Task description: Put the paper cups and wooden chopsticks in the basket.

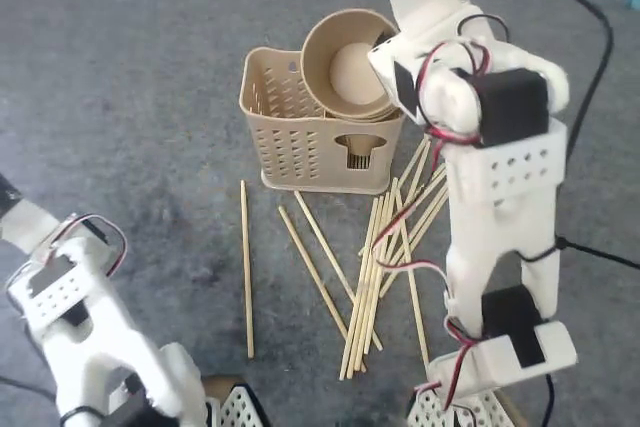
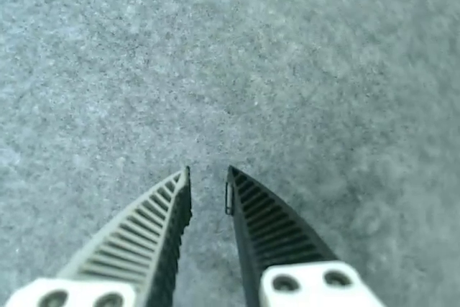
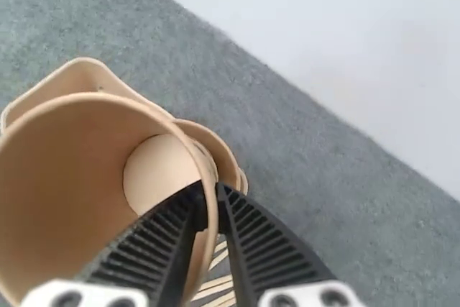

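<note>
The right gripper is clenched on the rim of a cup, which is tilted over the basket at the upper centre of the high view. Chopsticks lie scattered on the worktop below the basket. At lower left, the left gripper is released, slightly parted and holding nothing.

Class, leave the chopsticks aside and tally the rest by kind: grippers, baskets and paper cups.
Grippers: 2, the left gripper and the right gripper
Baskets: 1, the basket
Paper cups: several, one held at its rim by the right gripper
Total: more than 4
</note>
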You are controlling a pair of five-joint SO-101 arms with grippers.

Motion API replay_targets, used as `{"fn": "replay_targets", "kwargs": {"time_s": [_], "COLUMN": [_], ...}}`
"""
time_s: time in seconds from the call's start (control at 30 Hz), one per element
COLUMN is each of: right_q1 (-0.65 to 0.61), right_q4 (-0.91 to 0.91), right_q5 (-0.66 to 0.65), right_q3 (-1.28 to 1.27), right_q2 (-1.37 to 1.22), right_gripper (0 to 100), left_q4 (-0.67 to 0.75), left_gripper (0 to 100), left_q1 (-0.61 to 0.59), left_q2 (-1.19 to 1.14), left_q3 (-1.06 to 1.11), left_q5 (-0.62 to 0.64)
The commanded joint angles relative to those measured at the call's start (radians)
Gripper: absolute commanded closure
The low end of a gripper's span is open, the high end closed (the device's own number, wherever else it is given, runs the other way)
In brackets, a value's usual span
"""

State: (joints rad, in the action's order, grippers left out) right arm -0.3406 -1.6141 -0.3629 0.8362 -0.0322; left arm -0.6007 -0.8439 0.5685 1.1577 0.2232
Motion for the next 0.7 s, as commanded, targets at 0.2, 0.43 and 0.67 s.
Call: {"fn": "replay_targets", "kwargs": {"time_s": [0.2,0.43,0.67], "right_q1": [-0.005,-0.005,-0.005], "right_q4": [0.022,0.022,-0.084], "right_q5": [0.009,0.009,0.009], "right_q3": [0.006,0.011,0.104], "right_q2": [-0.041,-0.031,0.091], "right_gripper": [98.0,79.4,79.0], "left_q4": [0.026,0.026,0.026], "left_gripper": [92,92,92], "left_q1": [0.009,0.032,0.032], "left_q2": [0.041,0.041,0.041], "left_q3": [-0.002,0.001,0.001], "left_q5": [-0.04,-0.043,-0.043]}}
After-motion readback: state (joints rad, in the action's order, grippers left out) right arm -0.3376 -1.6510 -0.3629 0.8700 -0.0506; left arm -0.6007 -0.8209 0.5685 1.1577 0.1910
